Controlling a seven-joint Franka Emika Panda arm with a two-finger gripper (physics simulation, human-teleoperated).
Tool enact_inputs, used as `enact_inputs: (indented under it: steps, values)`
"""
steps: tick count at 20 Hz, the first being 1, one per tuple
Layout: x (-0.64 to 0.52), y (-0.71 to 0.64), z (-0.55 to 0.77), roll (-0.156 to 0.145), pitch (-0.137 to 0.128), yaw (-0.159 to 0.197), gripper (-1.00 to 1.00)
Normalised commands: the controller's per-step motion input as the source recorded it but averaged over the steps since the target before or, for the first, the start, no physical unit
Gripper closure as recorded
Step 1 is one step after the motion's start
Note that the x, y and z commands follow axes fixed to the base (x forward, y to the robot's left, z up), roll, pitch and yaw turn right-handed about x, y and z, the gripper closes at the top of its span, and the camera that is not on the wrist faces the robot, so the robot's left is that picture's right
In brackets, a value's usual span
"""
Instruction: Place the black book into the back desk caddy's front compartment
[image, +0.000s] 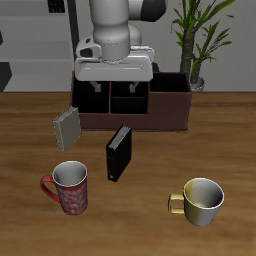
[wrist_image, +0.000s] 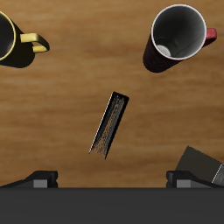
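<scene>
Showing black book (wrist_image: 110, 124) edge-on, wrist view hides caddy (image: 170, 105).

the tabletop (image: 150, 235) is rendered as warm brown wood with fine streaked grain and a soft satin sheen. the black book (image: 118, 155) is shown with a matt black cover; in the wrist view its edge (wrist_image: 110, 123) is seen speckled with brownish flecks, like paper. the grey book (image: 68, 128) looks matt and smooth. the back desk caddy (image: 170, 108) is given a dull maroon-brown finish. the red mug (image: 68, 187) is patterned outside, pale and smooth inside. the yellow mug (image: 200, 199) appears glossy, like glazed ceramic. the robot arm's shell (image: 118, 30) is seen as smooth, light grey plastic.
</scene>
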Motion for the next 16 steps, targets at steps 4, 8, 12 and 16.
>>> enact_inputs:
  steps: [4, 8, 12, 16]
  values:
    - [0.26, -0.21, -0.11, -0.016, -0.043, -0.030, -1.00]
    - [0.15, -0.12, -0.11, 0.001, -0.010, -0.045, -1.00]
    - [0.18, -0.10, -0.25, 0.002, -0.030, -0.013, -1.00]
    - [0.11, 0.03, -0.28, 0.020, -0.028, -0.089, -1.00]
